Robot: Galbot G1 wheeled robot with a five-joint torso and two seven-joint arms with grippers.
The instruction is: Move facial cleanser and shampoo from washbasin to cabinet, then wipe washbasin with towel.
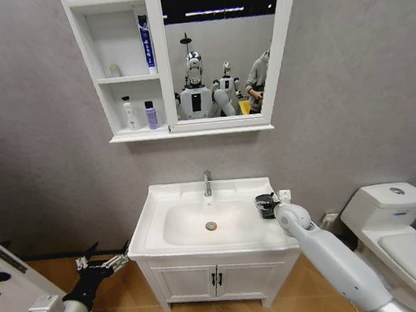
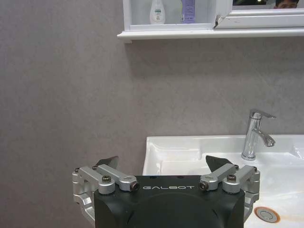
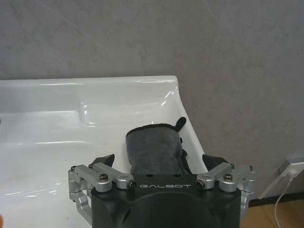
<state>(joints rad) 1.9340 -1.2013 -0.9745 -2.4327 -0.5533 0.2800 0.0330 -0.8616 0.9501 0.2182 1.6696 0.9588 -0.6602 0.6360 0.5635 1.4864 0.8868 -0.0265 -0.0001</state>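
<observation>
The white washbasin (image 1: pixel 156 231) stands below the wall cabinet (image 1: pixel 159 65). On the cabinet's lowest shelf stand a white bottle (image 1: pixel 129 113) and a purple bottle (image 1: pixel 150 115); a blue-and-white tube (image 1: pixel 146 44) stands one shelf up. I cannot tell which is the facial cleanser and which the shampoo. The dark grey towel (image 3: pixel 154 152) lies on the washbasin's right rim (image 3: pixel 118 102). My right gripper (image 3: pixel 159 164) hangs open just over it, one finger on each side. My left gripper (image 1: pixel 101 268) is open and low, left of the washbasin (image 2: pixel 190 147).
A chrome faucet (image 1: pixel 207 182) rises at the back of the bowl. A white toilet (image 1: pixel 396 230) stands to the right, near my right arm. The vanity doors (image 1: pixel 216 279) are below the washbasin. A small jar (image 1: pixel 114 70) sits on the middle shelf.
</observation>
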